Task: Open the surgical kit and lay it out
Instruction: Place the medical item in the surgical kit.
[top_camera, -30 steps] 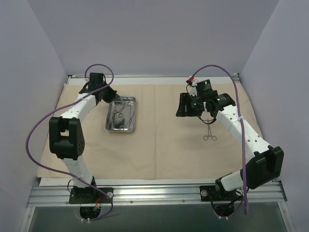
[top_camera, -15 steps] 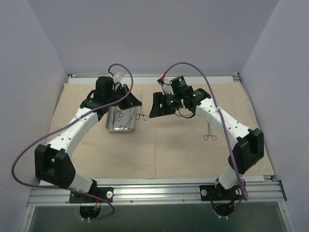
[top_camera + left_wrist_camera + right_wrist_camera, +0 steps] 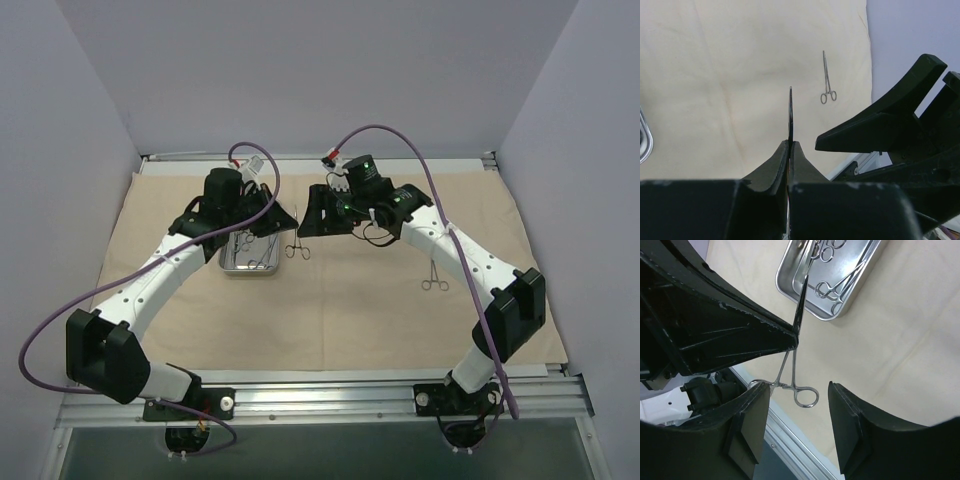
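Two tools meet above the surface: the left tool (image 3: 790,148) pinches the held forceps (image 3: 789,371) midway along, and the right tool (image 3: 799,392) stands spread around its ring handles. At 9 o'clock the steel tray (image 3: 240,271) holds more forceps (image 3: 837,284). A loose forceps (image 3: 435,272) lies at 4 o'clock on the beige cloth wrap (image 3: 380,310).

Surface (image 3: 330,374) covered by flat beige cloth wrap (image 3: 350,310), carrying steel tray (image 3: 250,270) left of centre, forceps (image 3: 435,272) right.
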Robot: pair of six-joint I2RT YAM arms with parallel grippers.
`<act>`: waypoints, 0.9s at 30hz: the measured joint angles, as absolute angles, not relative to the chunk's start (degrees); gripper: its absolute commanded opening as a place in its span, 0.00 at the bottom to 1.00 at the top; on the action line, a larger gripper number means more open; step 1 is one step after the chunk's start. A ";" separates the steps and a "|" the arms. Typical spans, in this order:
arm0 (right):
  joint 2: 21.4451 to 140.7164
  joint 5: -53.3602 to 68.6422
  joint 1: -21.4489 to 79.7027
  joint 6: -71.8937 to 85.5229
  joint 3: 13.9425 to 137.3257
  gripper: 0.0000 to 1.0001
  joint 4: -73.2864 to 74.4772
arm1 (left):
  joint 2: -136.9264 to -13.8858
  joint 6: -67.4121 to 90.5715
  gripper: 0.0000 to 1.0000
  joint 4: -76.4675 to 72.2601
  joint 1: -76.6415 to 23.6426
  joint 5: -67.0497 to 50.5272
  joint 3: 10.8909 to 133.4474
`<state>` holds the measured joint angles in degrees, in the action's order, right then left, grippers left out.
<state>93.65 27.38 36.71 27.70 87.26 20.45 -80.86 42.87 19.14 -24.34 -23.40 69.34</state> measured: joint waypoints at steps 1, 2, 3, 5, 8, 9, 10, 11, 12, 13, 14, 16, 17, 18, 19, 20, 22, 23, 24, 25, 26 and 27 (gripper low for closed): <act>93.67 27.22 36.86 28.01 87.48 0.50 20.49 | -80.79 42.89 0.02 19.14 -24.34 -22.98 69.34; 93.71 27.11 36.91 28.27 87.88 0.50 20.62 | -80.73 42.89 0.02 19.14 -24.34 -22.70 69.34; 93.89 26.94 37.10 28.49 88.42 0.50 20.84 | -80.68 42.92 0.02 19.14 -24.34 -22.44 69.34; 94.39 26.76 37.23 28.67 89.52 0.50 20.78 | -80.66 42.98 0.02 19.14 -24.34 -22.04 69.34; 95.31 26.39 37.54 29.08 90.21 0.50 20.78 | -80.66 43.05 0.02 19.18 -24.36 -21.32 69.34; 95.64 26.33 37.56 29.19 90.21 0.50 20.80 | -80.66 43.05 0.02 19.18 -24.36 -21.19 69.34; 96.07 26.30 37.60 29.41 90.21 0.50 20.86 | -80.66 43.07 0.02 19.20 -24.36 -21.12 69.34; 96.49 26.30 37.67 29.54 90.21 0.50 20.84 | -80.66 43.09 0.02 19.25 -24.36 -20.99 69.34; 96.97 26.17 37.74 29.65 90.21 0.49 20.91 | -80.66 43.11 0.02 19.27 -24.38 -20.95 69.34; 97.38 26.04 37.85 29.87 90.21 0.49 20.95 | -80.66 43.18 0.02 19.31 -24.40 -20.73 69.34; 97.78 25.91 37.95 30.02 90.21 0.49 21.08 | -80.66 43.24 0.02 19.33 -24.40 -20.60 69.34; 98.24 25.74 38.20 30.24 90.24 0.49 21.30 | -80.66 43.33 0.02 19.55 -24.45 -20.18 69.34; 98.35 25.63 38.30 30.37 90.24 0.49 21.34 | -80.66 43.35 0.02 19.57 -24.47 -19.99 69.34; 98.37 25.47 38.39 30.46 90.26 0.49 21.43 | -80.66 43.38 0.02 19.62 -24.47 -19.84 69.34; 98.37 25.39 38.50 30.65 90.43 0.49 21.58 | -80.66 43.46 0.02 19.62 -24.47 -19.66 69.36; 98.37 25.26 38.65 30.83 90.65 0.49 21.65 | -80.66 43.55 0.02 19.62 -24.47 -19.51 69.36; 98.37 25.19 38.74 31.11 91.15 0.49 21.63 | -80.66 43.77 0.02 19.68 -24.58 -19.22 69.36; 98.37 25.08 38.76 31.31 91.39 0.49 21.63 | -80.66 43.83 0.02 19.73 -24.64 -19.05 69.36; 98.37 24.99 38.94 31.48 91.57 0.48 21.65 | -80.66 43.90 0.02 19.75 -24.73 -18.83 69.36; 98.39 24.86 39.03 31.53 91.72 0.48 21.67 | -80.66 43.90 0.02 19.81 -24.84 -18.65 69.36; 98.41 24.84 39.11 31.57 91.88 0.48 21.65 | -80.66 43.92 0.02 19.88 -24.95 -18.55 69.36; 98.48 24.82 39.22 31.62 92.07 0.47 21.65 | -80.66 43.92 0.02 19.94 -25.04 -18.37 69.36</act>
<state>98.48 24.82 39.22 31.62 92.07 21.65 -80.66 43.92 19.94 -25.04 -18.37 69.36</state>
